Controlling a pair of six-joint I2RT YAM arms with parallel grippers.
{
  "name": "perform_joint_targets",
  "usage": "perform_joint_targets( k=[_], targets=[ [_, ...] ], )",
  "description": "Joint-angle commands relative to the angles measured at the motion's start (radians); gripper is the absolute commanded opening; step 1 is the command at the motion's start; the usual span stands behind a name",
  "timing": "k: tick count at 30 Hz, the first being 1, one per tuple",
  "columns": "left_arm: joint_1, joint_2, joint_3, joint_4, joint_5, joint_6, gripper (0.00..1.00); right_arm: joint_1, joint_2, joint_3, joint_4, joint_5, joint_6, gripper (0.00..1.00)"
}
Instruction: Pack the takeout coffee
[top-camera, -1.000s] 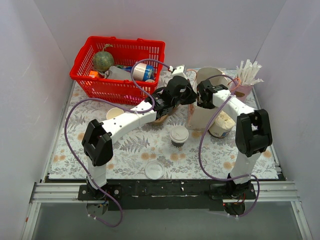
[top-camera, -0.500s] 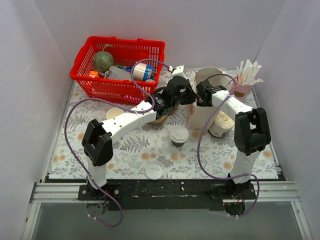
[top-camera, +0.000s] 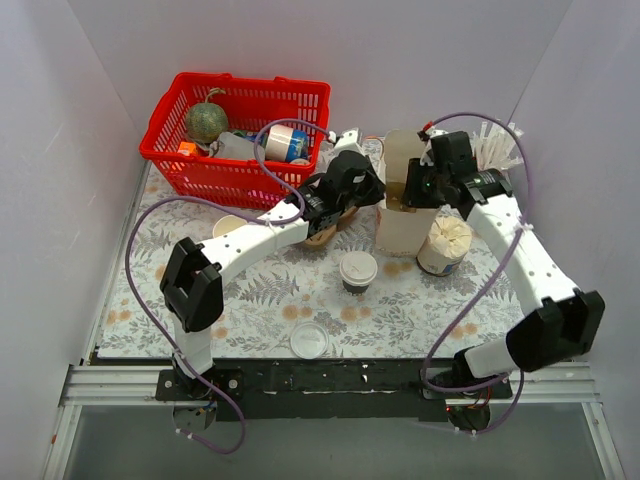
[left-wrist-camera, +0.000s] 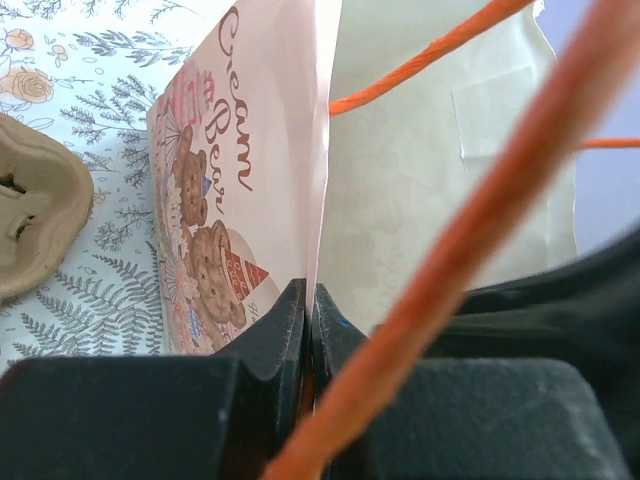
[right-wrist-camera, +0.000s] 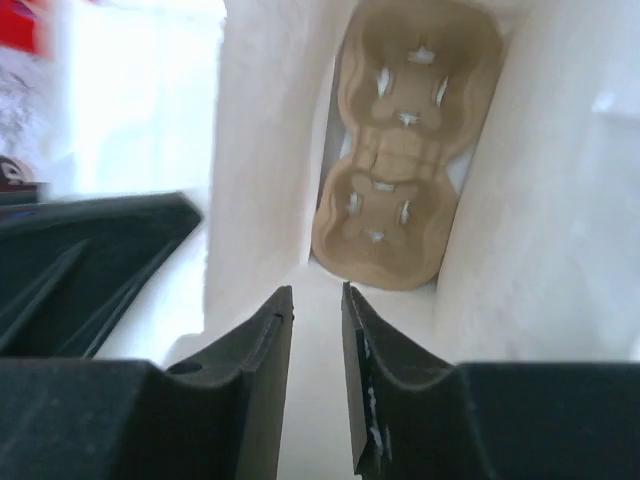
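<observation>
Floral tabletop (top-camera: 250, 290): bag rim (left-wrist-camera: 322, 150), clamped by left gripper (left-wrist-camera: 310, 320), should be held wide beneath parted, empty right gripper (right-wrist-camera: 315, 292)

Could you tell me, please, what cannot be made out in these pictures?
- Takeout coffee: top view only, too small to read any print.
- Paper bag mouth: top view, partly covered by the right end effector.
- Cup carrier: left wrist view, cut off by the left edge; top view, mostly under the left arm.
- Bag inside: left wrist view, crossed by a blurred orange handle.
- Bag walls: right wrist view, washed out white.
</observation>
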Motion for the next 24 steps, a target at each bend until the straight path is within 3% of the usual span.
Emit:
perform_joint_targets(
  k=[1, 4, 9, 13, 15, 21, 24],
  targets=[
    [0.002, -0.085, -0.055, 0.078, 0.023, 0.055, 0.0, -0.005, -0.174, -0.064, 0.252, 0.064, 0.009, 0.39],
    [0.002, -0.101, -0.051, 0.08, 0.054, 0.075, 0.0, -0.006, -0.316, -0.128, 0.34, 0.069, 0.003, 0.63],
    [0.002, -0.117, -0.035, 0.092, 0.173, 0.198, 0.0, -0.006, -0.438, -0.176, 0.509, -0.155, -0.031, 0.78],
    [0.011, -0.094, 0.018, 0.028, 0.206, 0.251, 0.0, -0.006, -0.493, -0.168, 0.552, -0.331, -0.017, 0.81],
    [0.031, -0.074, 0.102, -0.081, 0.219, 0.281, 0.0, -0.006, -0.509, -0.157, 0.537, -0.352, -0.011, 0.8],
    [0.075, -0.022, 0.253, -0.288, 0.246, 0.34, 0.0, -0.006, -0.502, -0.107, 0.405, -0.254, -0.02, 0.8],
    [0.104, 0.0, 0.313, -0.359, 0.34, 0.371, 0.0, -0.006, -0.476, -0.068, 0.327, -0.208, -0.023, 0.8]
  ],
)
